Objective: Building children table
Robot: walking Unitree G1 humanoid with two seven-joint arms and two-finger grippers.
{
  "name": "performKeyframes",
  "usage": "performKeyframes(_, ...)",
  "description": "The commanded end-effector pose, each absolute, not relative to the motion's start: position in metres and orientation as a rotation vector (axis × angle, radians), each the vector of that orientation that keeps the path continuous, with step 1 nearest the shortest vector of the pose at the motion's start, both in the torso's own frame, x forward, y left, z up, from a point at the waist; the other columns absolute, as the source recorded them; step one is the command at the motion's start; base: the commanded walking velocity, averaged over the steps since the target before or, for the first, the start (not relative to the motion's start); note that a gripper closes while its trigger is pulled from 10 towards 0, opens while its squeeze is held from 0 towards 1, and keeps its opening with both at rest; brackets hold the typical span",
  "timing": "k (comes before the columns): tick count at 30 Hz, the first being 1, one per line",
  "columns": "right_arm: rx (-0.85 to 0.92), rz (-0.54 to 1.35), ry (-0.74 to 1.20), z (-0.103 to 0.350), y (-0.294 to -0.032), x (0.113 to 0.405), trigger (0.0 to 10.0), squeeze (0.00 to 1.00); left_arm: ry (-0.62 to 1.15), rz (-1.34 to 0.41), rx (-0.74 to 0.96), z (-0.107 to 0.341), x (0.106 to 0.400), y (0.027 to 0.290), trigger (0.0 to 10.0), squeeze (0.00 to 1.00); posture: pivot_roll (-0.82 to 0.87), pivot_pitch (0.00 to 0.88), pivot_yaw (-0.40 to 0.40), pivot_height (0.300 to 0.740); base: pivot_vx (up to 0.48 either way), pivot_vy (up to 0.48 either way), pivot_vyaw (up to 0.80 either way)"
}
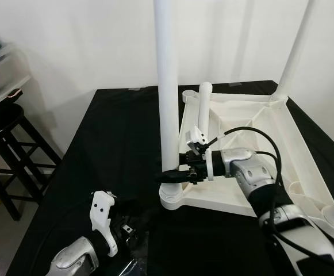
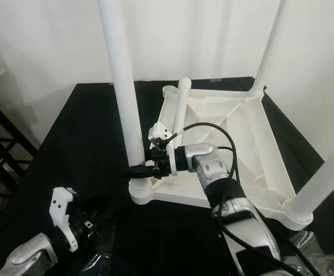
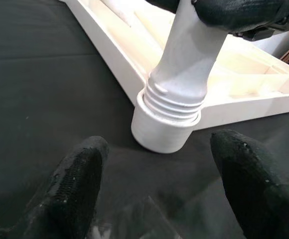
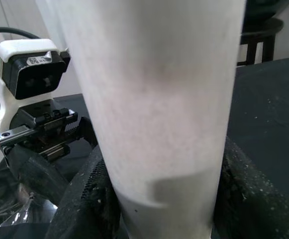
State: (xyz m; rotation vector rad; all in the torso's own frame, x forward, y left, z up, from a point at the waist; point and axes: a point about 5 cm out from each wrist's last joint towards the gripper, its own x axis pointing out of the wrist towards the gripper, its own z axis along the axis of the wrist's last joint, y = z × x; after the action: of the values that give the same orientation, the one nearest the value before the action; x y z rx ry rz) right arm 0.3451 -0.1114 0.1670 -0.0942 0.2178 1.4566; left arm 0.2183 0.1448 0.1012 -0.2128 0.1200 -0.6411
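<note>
The right gripper (image 1: 175,175) squeezes the white leg (image 1: 168,86) low down. The leg stands straight up in the corner socket (image 1: 171,199) of the upside-down tabletop (image 1: 253,144). The left gripper (image 3: 159,164), its fingers apart, waits near the socket at about 7 o'clock from it.

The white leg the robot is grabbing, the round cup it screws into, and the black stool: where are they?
white leg (image 1: 168,103), left eye view, on the bare tube above the gripper.
round cup (image 3: 159,130), left wrist view, on its outer wall below the threads.
black stool (image 1: 3,118), left eye view, on the seat.
</note>
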Motion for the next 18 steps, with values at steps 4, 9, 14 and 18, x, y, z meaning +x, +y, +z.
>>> performKeyframes(4,-0.011,0.807,0.282,0.121,-0.097,0.331,0.0,0.0,0.134,-0.645,-0.22,0.101,0.211,0.149,10.0,0.0,0.0,0.026,0.029,0.74,0.0,0.0,0.0)
performKeyframes(9,-0.029,0.596,0.42,0.093,-0.098,0.29,0.0,0.0,0.142,-0.655,-0.226,0.102,0.21,0.151,10.0,0.0,-0.02,0.024,0.053,0.74,0.0,0.0,0.0)
performKeyframes(14,-0.004,0.61,0.402,0.096,-0.103,0.296,0.0,0.0,0.147,-0.663,-0.234,0.102,0.207,0.151,10.0,0.0,0.0,0.039,0.046,0.74,0.0,0.0,0.0)
performKeyframes(18,0.01,0.634,0.388,0.104,-0.096,0.294,10.0,0.0,0.144,-0.654,-0.231,0.103,0.206,0.152,10.0,0.0,0.01,0.039,0.043,0.74,0.0,0.0,0.0)
